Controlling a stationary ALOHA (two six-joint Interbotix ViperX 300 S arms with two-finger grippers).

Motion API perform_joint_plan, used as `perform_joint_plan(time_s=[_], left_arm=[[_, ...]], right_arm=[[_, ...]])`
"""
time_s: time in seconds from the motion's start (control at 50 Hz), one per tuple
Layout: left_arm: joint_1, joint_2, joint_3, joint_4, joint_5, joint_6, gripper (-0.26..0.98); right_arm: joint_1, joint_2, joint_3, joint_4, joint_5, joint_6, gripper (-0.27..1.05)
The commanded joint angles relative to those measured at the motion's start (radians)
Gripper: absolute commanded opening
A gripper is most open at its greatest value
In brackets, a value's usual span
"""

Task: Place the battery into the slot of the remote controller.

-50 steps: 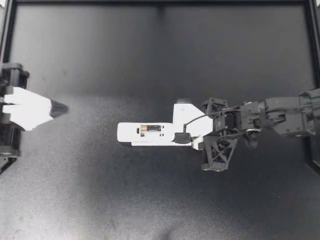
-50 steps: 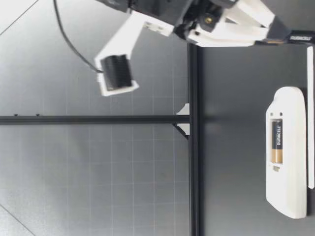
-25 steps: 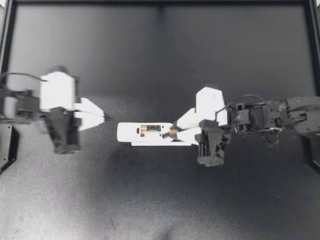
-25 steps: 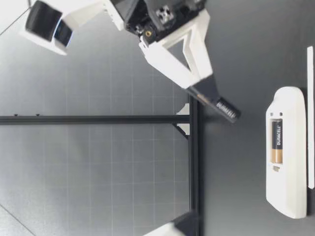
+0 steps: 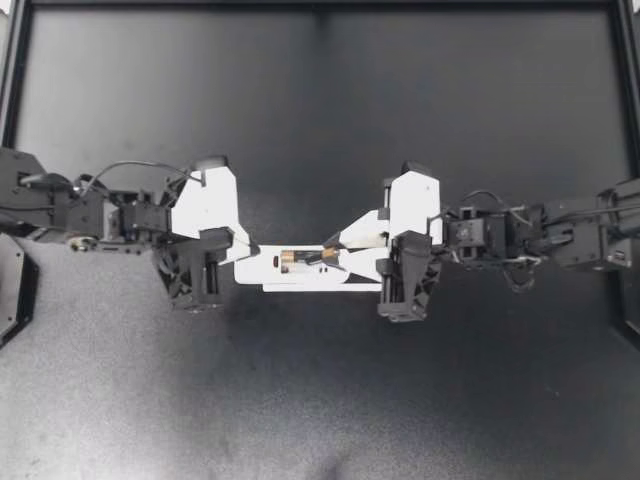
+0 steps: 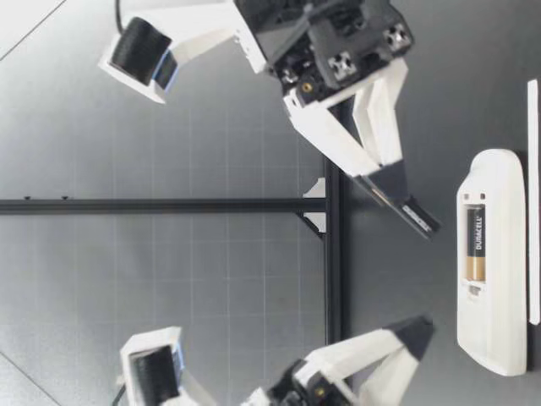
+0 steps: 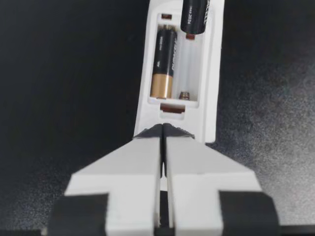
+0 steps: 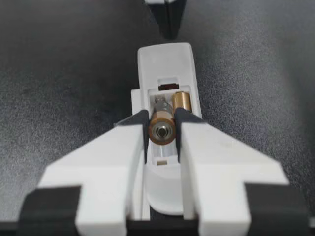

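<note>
**Battery over its bay, not yet seated**

The battery [image 5: 336,258] is pinched from both sides between the fingers of my right gripper [image 5: 331,257]. It hangs just over the remote controller [image 5: 270,272], which lies flat on the table [image 5: 320,100] with its slot [image 7: 187,69] facing up. One bay of that slot is already filled by the other battery [image 7: 164,61]. The bay beside it is empty, and its spring [image 7: 184,94] is bare. In the left wrist view my battery's end shows above the far end of that empty bay. In the low view it is tilted and stands clear of the remote controller, so I judge it is not in.

My left gripper [image 5: 242,252] has its fingers pressed together on nothing. It sits at the opposite end of the remote controller, and I cannot tell whether it touches the casing.

As I read it, fetching and carrying the battery are done. What is left is to bring it down in line with the empty bay, push it against the spring until it lies flat beside the other battery, and let go.
</note>
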Motion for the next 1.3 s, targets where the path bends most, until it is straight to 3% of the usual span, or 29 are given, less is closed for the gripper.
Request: perform_joint_plan(time_s=[0.0, 0.58, 1.28], left_arm=[[0.003, -0.002, -0.015, -0.002, -0.005, -0.003, -0.18], [-0.021, 0.081, 0.000, -0.006, -0.034, -0.011, -0.18], [-0.021, 0.063, 0.012, -0.006, -0.034, -0.012, -0.18]], right_arm=[[-0.008, 0.000, -0.029, 0.000, -0.018, 0.000, -0.05], [-0.008, 0.083, -0.092, 0.000, 0.012, 0.003, -0.05], [0.005, 0.118, -0.132, -0.003, 0.133, 0.002, -0.05]])
